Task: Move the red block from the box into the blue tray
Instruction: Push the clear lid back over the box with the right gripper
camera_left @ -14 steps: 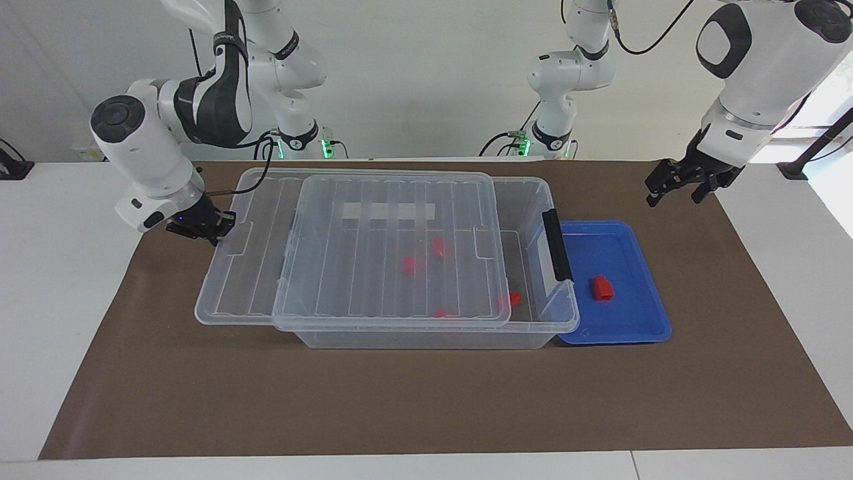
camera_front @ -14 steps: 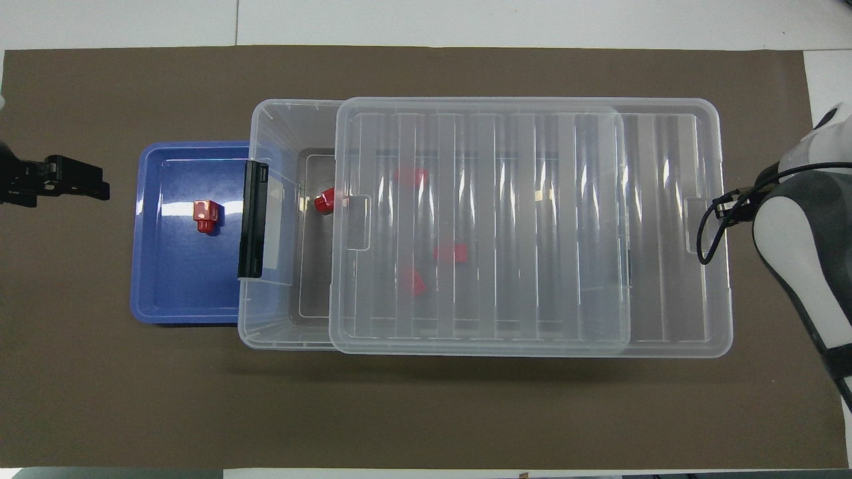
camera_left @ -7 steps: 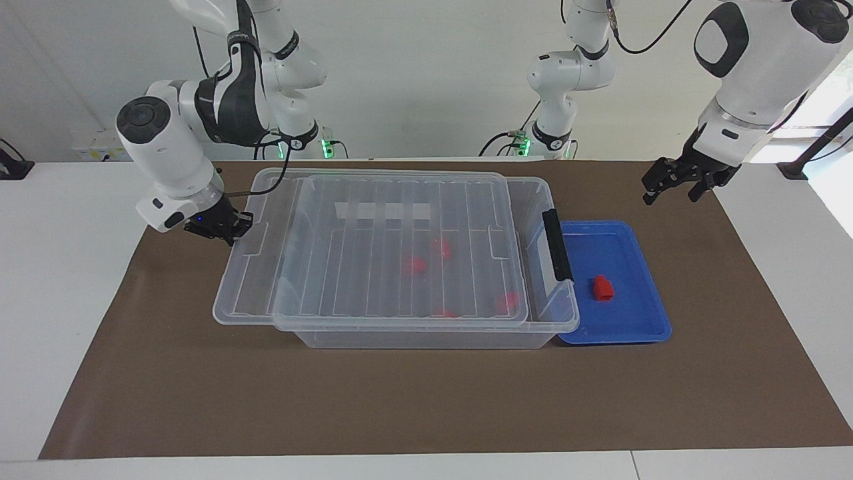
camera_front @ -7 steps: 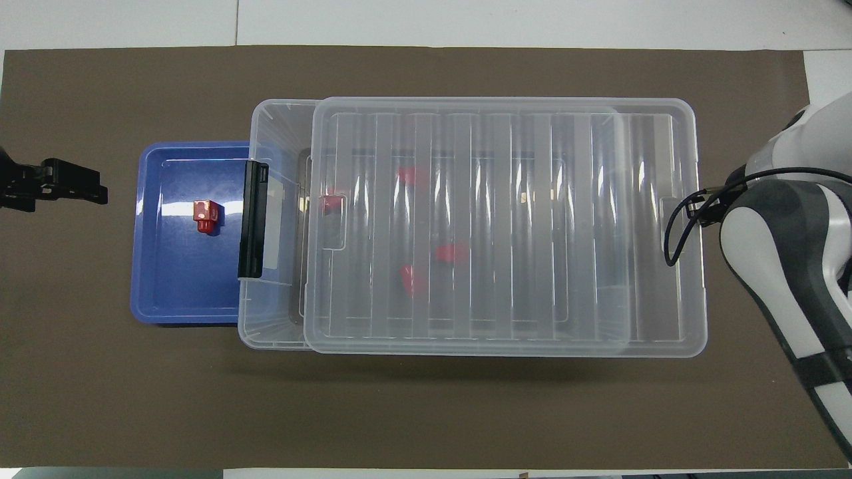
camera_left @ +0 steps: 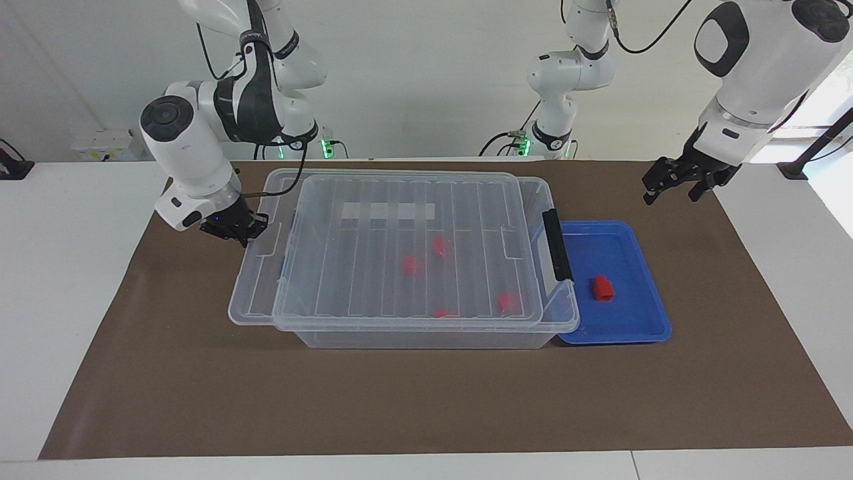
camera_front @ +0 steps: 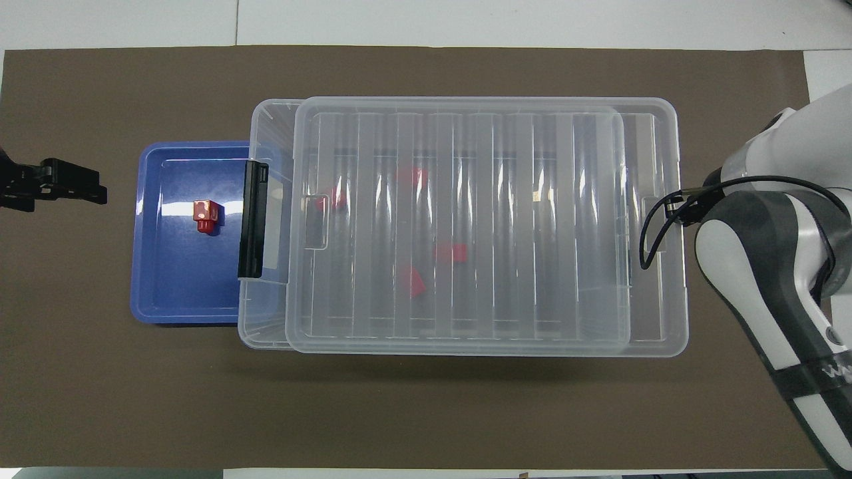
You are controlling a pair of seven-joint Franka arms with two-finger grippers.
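A: Where is the red block located?

B: It lies in the blue tray, apart from the rim. The left gripper hangs in the air above the brown mat, just off the tray's corner, and holds nothing; its fingers stand apart.

A: And the box?

B: It touches the tray's end. Four more red blocks lie inside it, under the clear lid.

A: State of the right gripper?

B: It sits at the lid's overhanging edge, at the right arm's end of the box. The grip on the lid cannot be determined.
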